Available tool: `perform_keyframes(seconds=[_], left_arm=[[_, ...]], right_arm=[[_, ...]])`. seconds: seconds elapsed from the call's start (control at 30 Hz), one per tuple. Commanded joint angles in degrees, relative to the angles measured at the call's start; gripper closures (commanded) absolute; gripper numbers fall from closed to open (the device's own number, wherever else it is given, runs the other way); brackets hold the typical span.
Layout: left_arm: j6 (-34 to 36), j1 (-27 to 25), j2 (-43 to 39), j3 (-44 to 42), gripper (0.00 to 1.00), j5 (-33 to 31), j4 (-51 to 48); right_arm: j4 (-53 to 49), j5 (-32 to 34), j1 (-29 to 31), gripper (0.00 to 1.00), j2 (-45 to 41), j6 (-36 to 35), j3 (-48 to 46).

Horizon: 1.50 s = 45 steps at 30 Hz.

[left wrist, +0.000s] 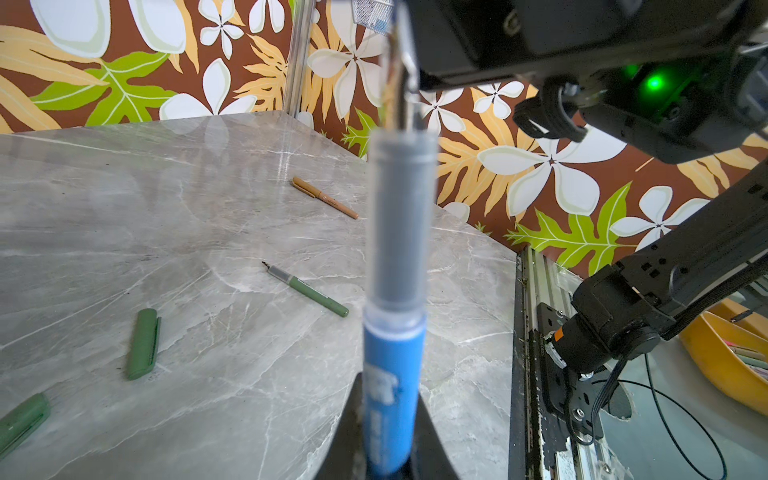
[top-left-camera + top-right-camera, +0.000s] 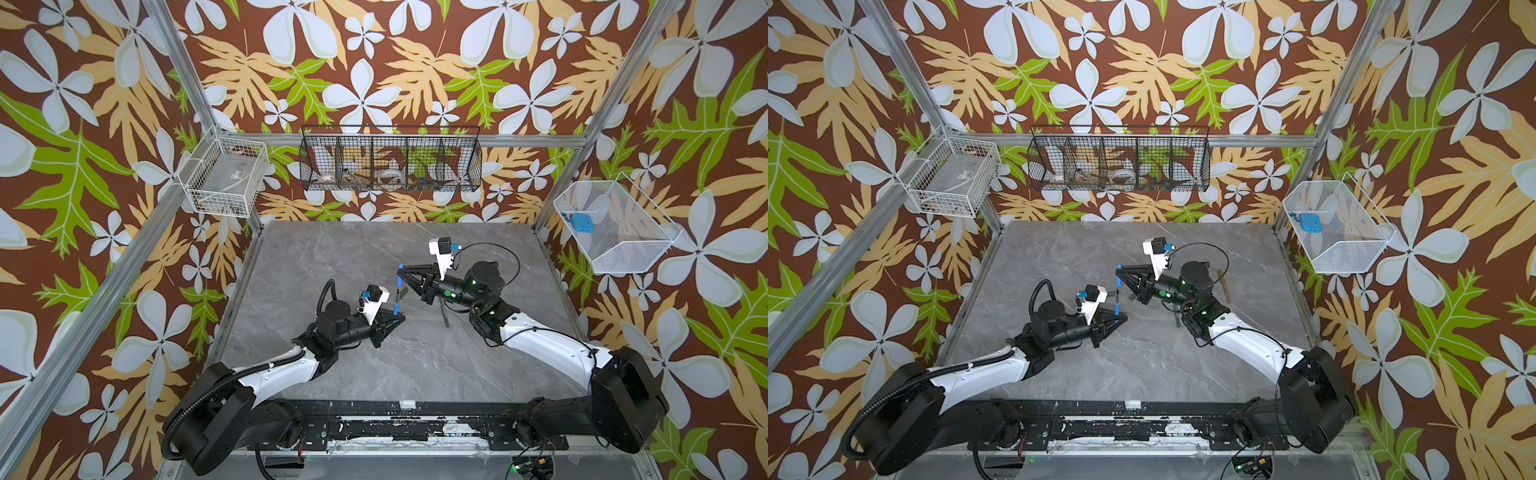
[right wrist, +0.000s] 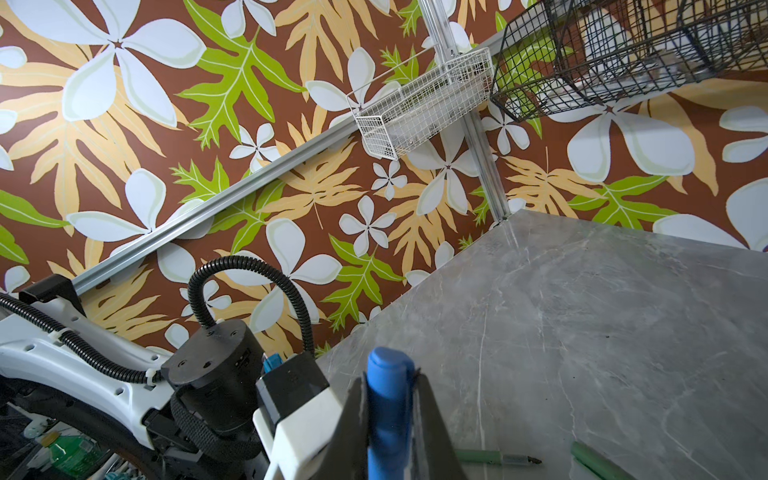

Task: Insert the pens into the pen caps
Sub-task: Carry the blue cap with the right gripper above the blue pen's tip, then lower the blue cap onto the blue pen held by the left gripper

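Your left gripper (image 2: 397,318) is clamped across the barrel of the blue pen (image 1: 394,361), whose grey neck and dark tip stick out past the jaws. Your right gripper (image 2: 400,275) is pinched on the blue cap (image 3: 388,374). Its rounded closed end points away from the pen, so the mouth most likely faces the tip.

In both top views the cap sits just beyond the pen's tip, apart from it by a small gap, and the two long axes run nearly in one line. Close along that line, since any offset to the side would jam the tip on the cap's rim. These views don't show whether the two are level in depth.

An uncapped green pen (image 1: 307,291) lies well apart from the blue pen, nearer your right arm.
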Motion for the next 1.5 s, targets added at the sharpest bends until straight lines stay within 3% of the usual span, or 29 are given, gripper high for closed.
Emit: perform_keyframes(seconds=[0.0, 1.47], left_arm=[[0.4, 0.0, -0.2, 0.2, 1.00, -0.4, 0.4], [0.3, 0.0, -1.5, -1.1, 1.00, -3.7, 1.4]], right_arm=[[1.9, -1.3, 0.3, 0.86, 0.0, 0.3, 0.1], [-5.2, 0.1, 2.0, 0.86, -0.5, -3.3, -2.4]])
